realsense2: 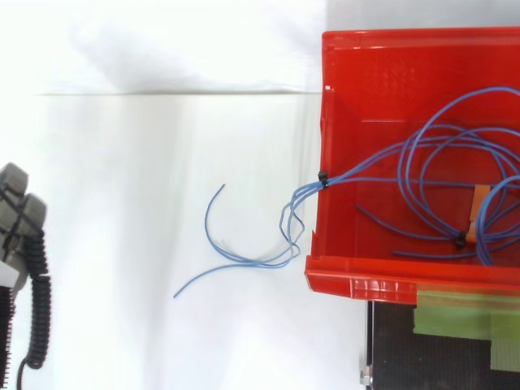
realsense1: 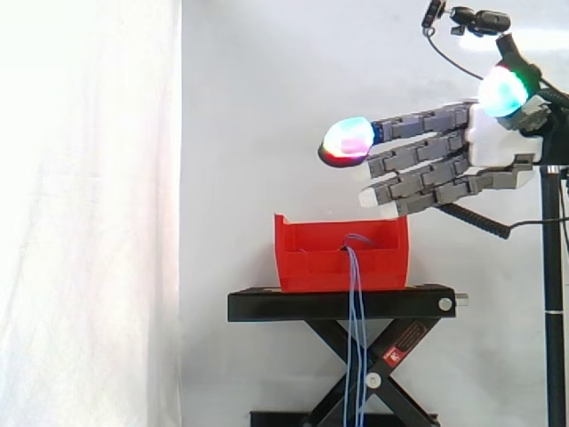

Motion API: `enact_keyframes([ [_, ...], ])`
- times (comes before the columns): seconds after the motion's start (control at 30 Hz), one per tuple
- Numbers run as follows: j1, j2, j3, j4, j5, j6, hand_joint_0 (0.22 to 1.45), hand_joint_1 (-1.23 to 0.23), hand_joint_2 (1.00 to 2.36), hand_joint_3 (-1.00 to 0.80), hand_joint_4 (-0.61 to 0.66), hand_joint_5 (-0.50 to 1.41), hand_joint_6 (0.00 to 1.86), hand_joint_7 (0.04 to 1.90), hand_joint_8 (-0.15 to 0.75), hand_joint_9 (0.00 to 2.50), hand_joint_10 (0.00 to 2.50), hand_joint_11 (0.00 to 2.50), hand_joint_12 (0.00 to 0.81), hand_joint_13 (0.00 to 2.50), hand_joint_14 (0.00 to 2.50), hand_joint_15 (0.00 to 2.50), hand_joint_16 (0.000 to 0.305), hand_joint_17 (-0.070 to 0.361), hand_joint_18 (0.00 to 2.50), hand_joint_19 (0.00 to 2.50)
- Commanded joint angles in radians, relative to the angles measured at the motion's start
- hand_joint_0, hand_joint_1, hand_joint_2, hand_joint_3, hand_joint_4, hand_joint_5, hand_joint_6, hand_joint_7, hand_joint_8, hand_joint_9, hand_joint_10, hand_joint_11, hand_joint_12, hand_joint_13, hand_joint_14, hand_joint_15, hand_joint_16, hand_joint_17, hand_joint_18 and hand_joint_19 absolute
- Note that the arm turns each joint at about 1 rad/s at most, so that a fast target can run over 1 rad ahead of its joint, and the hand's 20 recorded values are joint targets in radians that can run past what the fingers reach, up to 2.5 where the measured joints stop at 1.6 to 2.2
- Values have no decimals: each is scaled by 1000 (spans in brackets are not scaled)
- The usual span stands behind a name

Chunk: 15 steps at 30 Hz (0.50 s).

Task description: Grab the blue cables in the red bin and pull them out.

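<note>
my hand [realsense1: 444, 153] hovers at two o'clock off the red bin [realsense1: 311, 267], fingers straight, holding nothing. the blue cables [realsense2: 357, 169] coil inside, one tied bunch spilling over its nine o'clock wall from above. light, floppy, tangle-prone, i judge; i'd grip by the black tie [realsense2: 323, 180]. the red label [realsense1: 404, 343] on the black stand [realsense1: 293, 304] is unreadable.

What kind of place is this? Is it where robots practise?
Probably a robot testing lab, not a home or shop. A robot hand hovers above a red bin of blue cables on a black stand, with a plain white curtain behind.
</note>
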<state>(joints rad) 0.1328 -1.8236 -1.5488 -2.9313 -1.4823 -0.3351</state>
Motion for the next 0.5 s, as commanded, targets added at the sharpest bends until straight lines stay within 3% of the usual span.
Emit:
enact_keyframes([
  [0.0, 18, -3, 0, 14, 140, -462, 754, -867, 1000, -1000, 179, 337, 6, 187, 193, 243, 0, 0, 322, 201, 2, 62, 47, 106, 0, 71],
  [0.03, 22, -13, 0, 8, 136, -525, 758, -866, 1000, -1000, 182, 361, 7, 208, 198, 266, 0, 0, 322, 209, 2, 60, 48, 107, 0, 91],
  [0.1, 24, -14, 0, 0, 120, -572, 761, -865, 1000, -1000, 200, 395, 8, 245, 206, 281, 0, 0, 325, 225, 2, 77, 48, 107, 0, 94],
  [0.17, 22, -13, 0, -26, 79, -627, 766, -866, 1000, -1000, 206, 417, 8, 263, 211, 293, 0, 0, 328, 229, 2, 74, 48, 107, 0, 102],
  [0.33, 24, -6, 1, -49, -3, -680, 773, -878, 1000, -1000, 169, 569, 11, 350, 210, 291, 0, 0, 328, 223, 2, 79, 47, 106, 0, 111],
  [0.4, 18, -8, 0, -65, -15, -681, 776, -898, 1000, -1000, 151, 603, 11, 361, 206, 280, 0, 0, 328, 195, 3, 72, 47, 106, 0, 110],
  [0.47, 14, -9, 0, -123, -49, -693, 777, -907, 1000, -1000, 145, 603, 12, 357, 204, 276, 0, 0, 328, 182, 3, 68, 47, 106, 0, 105],
])
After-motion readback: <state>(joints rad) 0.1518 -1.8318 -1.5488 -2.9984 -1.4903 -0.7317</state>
